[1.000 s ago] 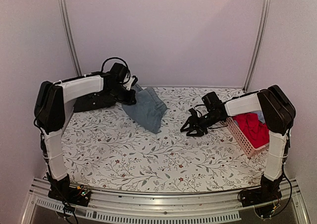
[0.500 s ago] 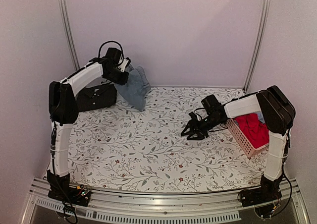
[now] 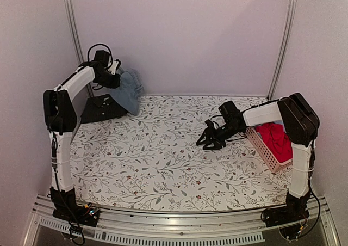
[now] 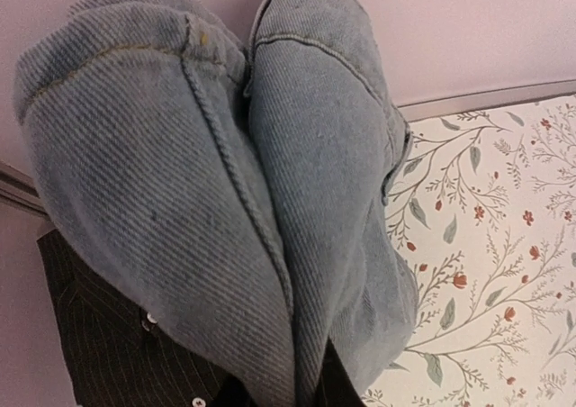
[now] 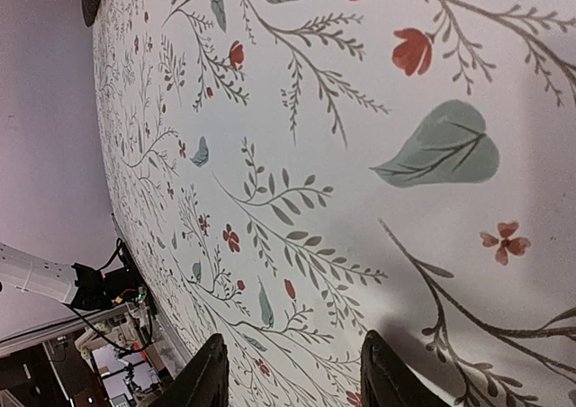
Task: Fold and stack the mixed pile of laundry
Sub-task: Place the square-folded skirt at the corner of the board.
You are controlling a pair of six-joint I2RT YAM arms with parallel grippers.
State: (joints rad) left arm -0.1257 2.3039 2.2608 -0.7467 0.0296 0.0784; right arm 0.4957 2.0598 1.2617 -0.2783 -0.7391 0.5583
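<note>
Over black shirt [image 3: 100, 109], denim [image 3: 128, 91] now higher

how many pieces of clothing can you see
4: denim piece hanging from the left pincer at far left; black shirt on the table below it; red garment and blue garment in the pink basket at right, which may hide more.

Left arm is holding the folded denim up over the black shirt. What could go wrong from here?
1. The folded denim hangs from the left gripper by one end, so its layers could fall open as it is lowered.
2. It hangs towards the right edge of the black shirt, so it may land off-centre or rumple the shirt.
</note>
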